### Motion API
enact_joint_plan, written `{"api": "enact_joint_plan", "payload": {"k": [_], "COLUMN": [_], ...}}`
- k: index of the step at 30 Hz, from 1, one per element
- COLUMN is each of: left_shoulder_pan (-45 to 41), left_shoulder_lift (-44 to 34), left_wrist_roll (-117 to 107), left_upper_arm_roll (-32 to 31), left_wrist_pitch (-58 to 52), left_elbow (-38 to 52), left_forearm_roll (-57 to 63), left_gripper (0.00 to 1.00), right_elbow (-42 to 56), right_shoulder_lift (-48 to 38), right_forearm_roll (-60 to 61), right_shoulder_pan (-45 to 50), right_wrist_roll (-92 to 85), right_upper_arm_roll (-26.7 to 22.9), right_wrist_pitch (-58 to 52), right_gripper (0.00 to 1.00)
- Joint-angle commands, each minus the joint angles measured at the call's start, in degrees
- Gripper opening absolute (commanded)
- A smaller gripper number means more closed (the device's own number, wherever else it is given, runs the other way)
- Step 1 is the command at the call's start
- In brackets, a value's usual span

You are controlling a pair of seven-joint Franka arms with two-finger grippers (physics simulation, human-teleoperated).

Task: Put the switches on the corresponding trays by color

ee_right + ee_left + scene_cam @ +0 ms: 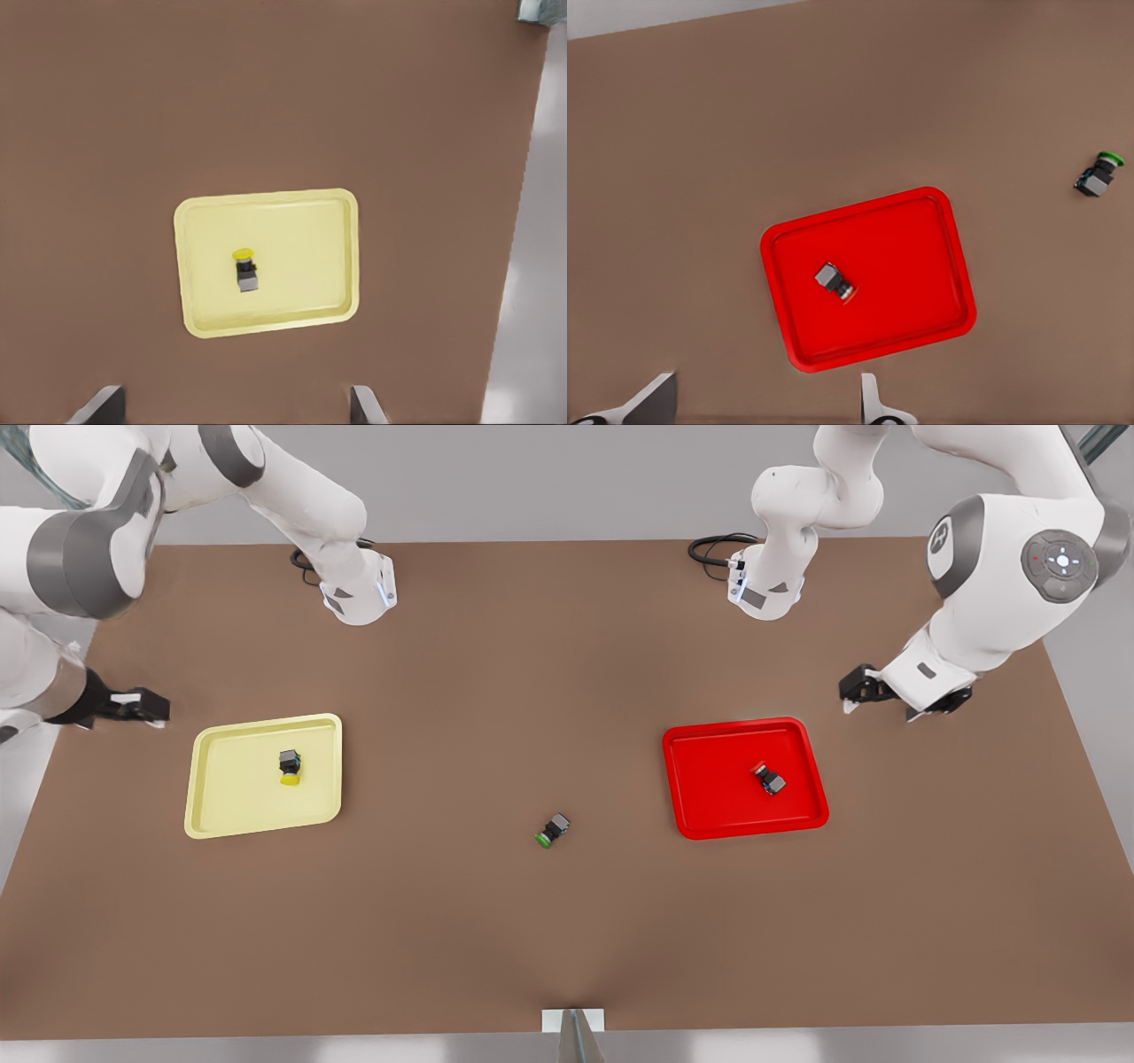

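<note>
The yellow switch (290,766) is seen lying inside the yellow tray (221,815), and the red switch (770,779) inside the red tray (709,819), so both are judged placed and are best left alone, with arms kept high. The left gripper (766,412) is held apart and empty near the red tray, and the right gripper (235,412) apart and empty near the yellow tray. Only the finger tips are shown, and the red cap is hard to make out against the tray.
</note>
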Motion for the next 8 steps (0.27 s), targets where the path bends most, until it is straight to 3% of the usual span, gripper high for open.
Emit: {"api": "enact_joint_plan", "payload": {"k": [1, 2, 3, 5, 8], "left_shoulder_pan": [-0.5, -0.5, -0.5, -0.5, -0.5], "left_shoulder_lift": [0.0, 0.0, 0.1, 0.2, 0.3], "left_wrist_roll": [0.0, 0.0, 0.0, -0.1, -0.4], "left_upper_arm_roll": [-0.1, 0.0, 0.0, 0.0, 0.0], "left_wrist_pitch": [0.1, -0.1, 0.0, 0.1, 0.2], "left_elbow": [0.1, 0.0, 0.0, 0.0, 0.0], "left_forearm_roll": [-0.1, -0.1, -0.1, -0.1, -0.1], "left_gripper": [1.0, 1.0, 1.0, 1.0, 1.0], "right_elbow": [-12.7, -24.5, -25.0, -38.7, -38.2], "right_shoulder_lift": [-10.1, -17.7, -17.9, -28.0, -27.6], "right_forearm_roll": [4.8, 5.3, 5.1, 5.6, 5.7], "right_shoulder_pan": [1.1, 16.9, 18.3, 17.7, 17.8], "right_wrist_roll": [-0.1, 0.8, 1.1, 1.1, 1.0], "right_upper_arm_roll": [-5.2, -21.9, -24.4, -24.8, -24.8], "right_wrist_pitch": [9.2, 16.3, 14.5, 21.6, 20.8], "right_gripper": [1.0, 1.0, 1.0, 1.0, 1.0]}}
